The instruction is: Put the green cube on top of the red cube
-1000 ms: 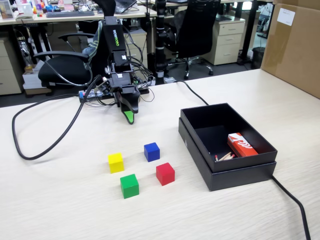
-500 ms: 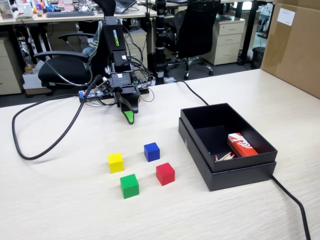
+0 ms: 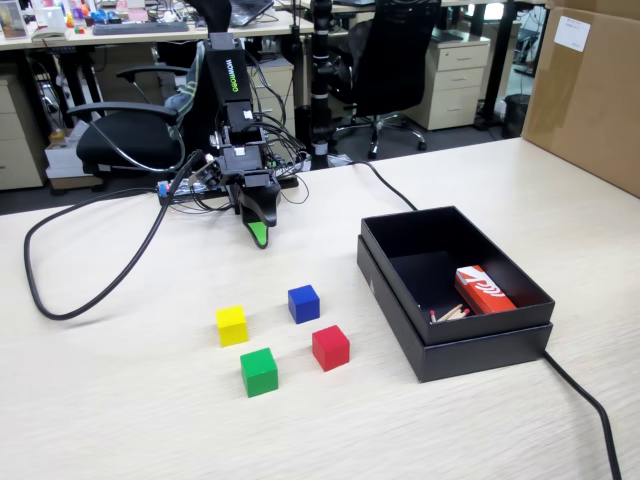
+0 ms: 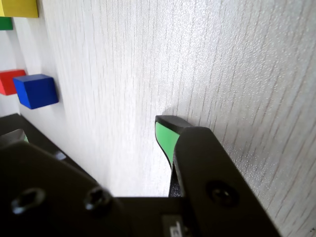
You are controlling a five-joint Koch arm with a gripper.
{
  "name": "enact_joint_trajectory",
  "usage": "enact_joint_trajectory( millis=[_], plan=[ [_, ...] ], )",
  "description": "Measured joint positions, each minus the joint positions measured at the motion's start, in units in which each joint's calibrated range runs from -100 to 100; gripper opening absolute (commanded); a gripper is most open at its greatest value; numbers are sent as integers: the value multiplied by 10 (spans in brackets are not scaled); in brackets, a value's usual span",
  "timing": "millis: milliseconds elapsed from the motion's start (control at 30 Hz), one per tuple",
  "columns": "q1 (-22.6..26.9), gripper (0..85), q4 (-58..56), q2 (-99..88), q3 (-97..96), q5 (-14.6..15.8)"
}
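The green cube (image 3: 259, 371) sits on the table at the front, just left of the red cube (image 3: 330, 347). The two are apart. In the wrist view only a sliver of the green cube (image 4: 5, 22) shows at the top left edge, and the red cube (image 4: 9, 82) is partly hidden behind a blue cube (image 4: 35, 90). My gripper (image 3: 257, 230) points down at the table near the arm's base, well behind the cubes. In the wrist view its green-padded jaws stand apart with bare table between them (image 4: 94, 132). It is open and empty.
A blue cube (image 3: 303, 303) and a yellow cube (image 3: 231, 325) stand behind the green and red ones. An open black box (image 3: 480, 340) at the right holds a red-and-white carton (image 3: 483, 289). A black cable (image 3: 90, 290) loops across the left of the table.
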Motion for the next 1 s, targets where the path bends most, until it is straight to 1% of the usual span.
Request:
enact_joint_trajectory(
  millis=[733, 867, 900, 1000],
  plan=[
    [2, 476, -3, 3, 16, 0],
    [3, 475, -71, 8, 64, 5],
    [6, 475, -118, 18, 92, 13],
    [8, 475, -160, 22, 125, 20]
  ],
)
